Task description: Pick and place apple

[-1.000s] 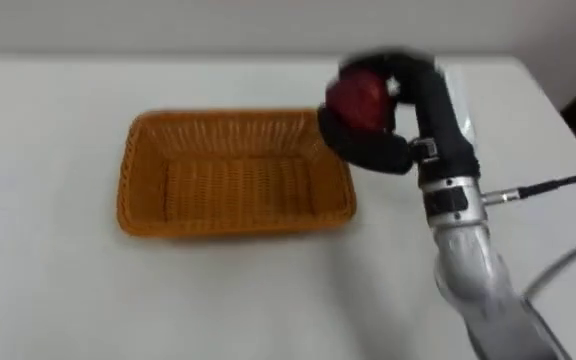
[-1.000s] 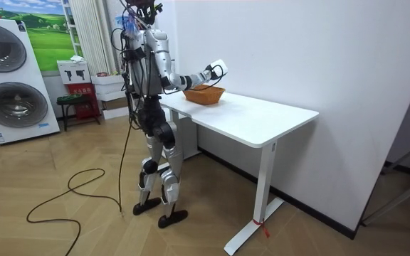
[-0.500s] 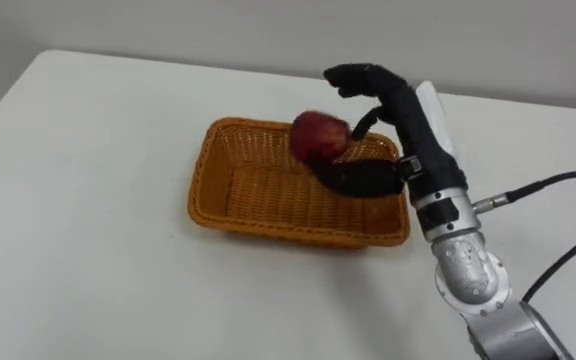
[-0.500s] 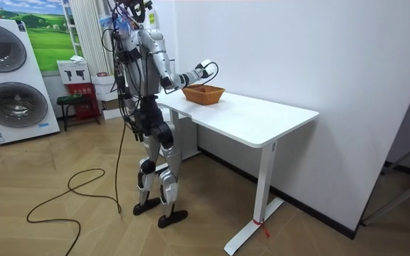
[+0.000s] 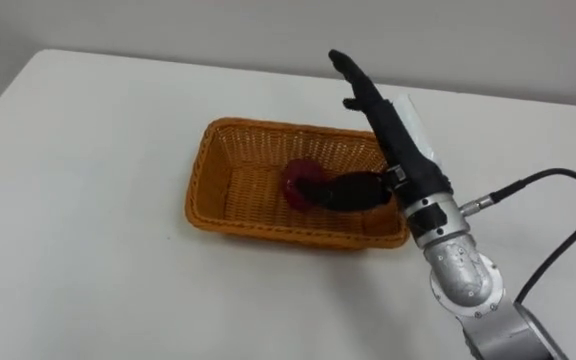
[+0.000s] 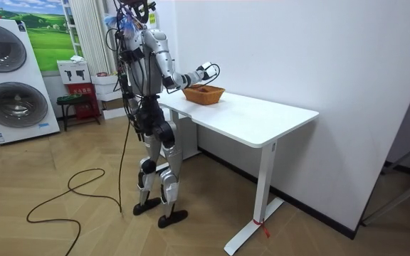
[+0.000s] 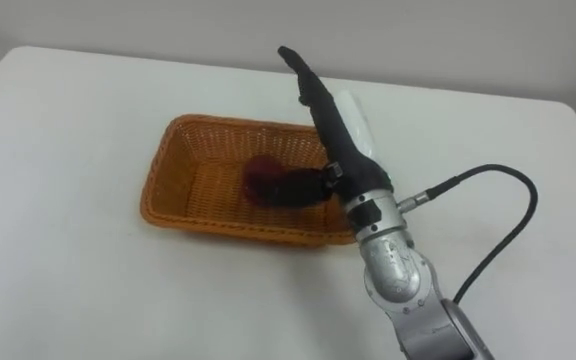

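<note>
My right arm's reaching out in front of me, right hand (image 5: 398,150) wide open, fingers straight and pointing away, thumb sticking out to my left.

There is one basket (image 5: 268,225), standing on one white table (image 5: 88,150). Inside the basket lies one apple (image 5: 293,175), and over the basket reaches one right hand (image 5: 406,158), fingers straight.

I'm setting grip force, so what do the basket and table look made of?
Basket: woven wicker or rattan-like strands, orange-brown and matte, ribbed weave visible on walls and floor; possibly a plastic imitation. Table: smooth white board, probably laminate, with no grain showing.
</note>
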### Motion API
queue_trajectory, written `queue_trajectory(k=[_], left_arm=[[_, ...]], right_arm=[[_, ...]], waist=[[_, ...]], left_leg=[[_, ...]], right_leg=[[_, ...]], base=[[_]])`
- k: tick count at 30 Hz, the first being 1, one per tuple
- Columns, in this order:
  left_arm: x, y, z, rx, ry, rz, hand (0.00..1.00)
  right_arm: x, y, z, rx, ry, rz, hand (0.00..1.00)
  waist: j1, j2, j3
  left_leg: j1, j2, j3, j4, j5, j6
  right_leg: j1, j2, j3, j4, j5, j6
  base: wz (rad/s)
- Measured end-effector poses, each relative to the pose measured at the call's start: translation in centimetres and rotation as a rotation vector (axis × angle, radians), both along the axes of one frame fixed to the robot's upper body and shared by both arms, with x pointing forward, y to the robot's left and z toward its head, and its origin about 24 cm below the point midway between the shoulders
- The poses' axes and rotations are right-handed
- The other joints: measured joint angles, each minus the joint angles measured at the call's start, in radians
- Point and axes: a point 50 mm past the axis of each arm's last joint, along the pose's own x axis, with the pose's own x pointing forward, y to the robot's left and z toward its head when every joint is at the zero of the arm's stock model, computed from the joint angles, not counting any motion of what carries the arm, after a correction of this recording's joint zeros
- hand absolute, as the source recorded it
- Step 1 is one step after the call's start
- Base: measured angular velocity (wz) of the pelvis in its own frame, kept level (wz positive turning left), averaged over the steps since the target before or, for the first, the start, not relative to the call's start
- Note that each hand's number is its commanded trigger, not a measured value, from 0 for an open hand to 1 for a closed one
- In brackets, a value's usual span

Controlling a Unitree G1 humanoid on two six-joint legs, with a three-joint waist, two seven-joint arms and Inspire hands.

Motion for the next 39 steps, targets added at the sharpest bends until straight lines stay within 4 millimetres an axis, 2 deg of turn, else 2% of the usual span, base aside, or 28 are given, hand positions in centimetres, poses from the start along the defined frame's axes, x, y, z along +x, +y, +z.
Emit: queue_trajectory(k=[7,10,13,15,16,18,19,21,22,24,27,31,35,37,39], left_arm=[[0.0,0.0,0.0,0.001,-0.003,0.002,0.00],[0.0,0.2,0.1,0.000,-0.016,0.023,0.00],[-0.5,0.4,0.1,-0.001,-0.023,0.050,0.00],[-1.7,0.8,0.1,0.005,-0.010,0.089,0.00],[-2.1,0.9,0.1,0.006,-0.003,0.098,0.00],[-3.3,1.1,0.2,0.023,0.005,0.144,0.00],[-3.5,1.2,0.2,0.029,0.006,0.153,0.00],[-4.2,1.6,0.3,0.047,0.011,0.186,0.00],[-4.4,1.8,0.4,0.054,0.009,0.198,0.00],[-4.7,2.2,0.6,0.077,-0.005,0.243,0.00],[-5.1,2.4,0.6,0.091,-0.004,0.260,0.00],[-4.7,2.7,0.8,0.102,-0.031,0.280,0.00],[-3.9,3.1,1.1,0.120,-0.069,0.289,0.00],[-3.8,3.3,1.2,0.128,-0.074,0.300,0.00],[-3.8,3.2,1.2,0.126,-0.071,0.305,0.00]], right_arm=[[0.1,-0.3,0.4,0.002,-0.033,-0.033,0.00],[0.4,-1.6,1.1,0.037,-0.069,-0.105,0.00],[0.8,-4.7,2.3,0.116,-0.135,-0.268,0.00],[0.7,-7.5,3.4,0.157,-0.227,-0.429,0.00],[0.6,-8.2,3.7,0.166,-0.253,-0.468,0.00],[-0.1,-11.1,4.8,0.209,-0.357,-0.635,0.00],[-0.3,-11.9,5.0,0.227,-0.377,-0.679,0.00],[-1.3,-15.1,5.3,0.275,-0.442,-0.870,0.00],[-1.7,-15.9,5.3,0.291,-0.454,-0.923,0.00],[-3.8,-18.8,4.5,0.345,-0.485,-1.132,0.00],[-6.7,-21.9,3.0,0.364,-0.491,-1.388,0.00],[-9.8,-24.3,1.0,0.403,-0.471,-1.639,0.00],[-13.3,-25.8,-3.1,0.408,-0.293,-1.855,0.00],[-15.0,-26.1,-5.5,0.420,-0.164,-1.944,0.00],[-17.5,-26.1,-9.3,0.386,0.065,-2.038,0.00]], waist=[[-0.012,-0.002,-0.0002],[-0.028,-0.006,-0.0003],[-0.036,-0.011,-0.0029],[-0.059,-0.010,-0.0015],[-0.067,-0.010,-0.0011],[-0.101,-0.011,-0.0005],[-0.108,-0.010,0.0006],[-0.140,-0.009,0.0008],[-0.145,-0.010,0.0002],[-0.168,-0.010,-0.0007],[-0.194,-0.008,-0.0025],[-0.219,-0.011,-0.0037],[-0.232,-0.023,-0.0097],[-0.243,-0.020,-0.0104],[-0.241,-0.021,-0.0107]], left_leg=[[0.001,-0.001,-0.001,0.000,-0.001,0.001],[0.000,-0.002,-0.001,0.001,-0.001,0.001],[0.000,-0.005,-0.001,0.001,-0.001,0.001],[0.009,-0.007,-0.005,0.001,0.000,0.003],[0.011,-0.007,-0.005,0.003,-0.001,0.003],[0.012,-0.008,-0.004,0.003,-0.001,0.004],[0.012,-0.008,-0.004,0.002,-0.001,0.004],[0.012,-0.008,-0.003,-0.004,-0.002,0.006],[0.013,-0.008,-0.003,-0.004,-0.002,0.006],[0.013,-0.008,-0.002,-0.006,-0.003,0.006],[0.014,-0.008,-0.001,-0.016,-0.002,0.006],[0.014,-0.007,0.003,-0.012,-0.002,0.006],[0.013,-0.008,0.017,-0.016,-0.002,0.006],[0.014,-0.007,0.023,-0.016,-0.002,0.006],[0.026,-0.007,0.036,-0.017,-0.002,0.006]], right_leg=[[0.000,0.000,0.003,0.001,-0.001,0.000],[0.001,-0.003,0.000,-0.001,-0.002,0.001],[0.002,-0.004,0.004,-0.001,-0.004,0.004],[0.011,-0.006,0.000,-0.001,-0.006,0.007],[0.013,-0.006,0.000,0.000,-0.007,0.008],[0.014,-0.008,-0.004,-0.003,-0.009,0.011],[0.014,-0.008,-0.004,-0.003,-0.009,0.011],[0.014,-0.008,-0.003,-0.003,-0.015,0.012],[0.014,-0.008,-0.003,-0.002,-0.017,0.011],[0.011,-0.008,-0.003,0.001,-0.023,0.012],[0.007,-0.007,-0.002,0.002,-0.026,0.013],[0.004,-0.006,0.003,0.003,-0.028,0.011],[-0.014,-0.005,0.028,0.021,-0.035,0.013],[-0.014,-0.004,0.034,0.020,-0.035,0.012],[-0.007,-0.001,0.051,0.021,-0.035,0.012]], base=[[0.00],[0.01],[0.00],[0.04],[0.04],[0.00],[0.00],[0.00],[0.00],[0.00],[0.00],[-0.05],[-0.12],[-0.06],[-0.15]])
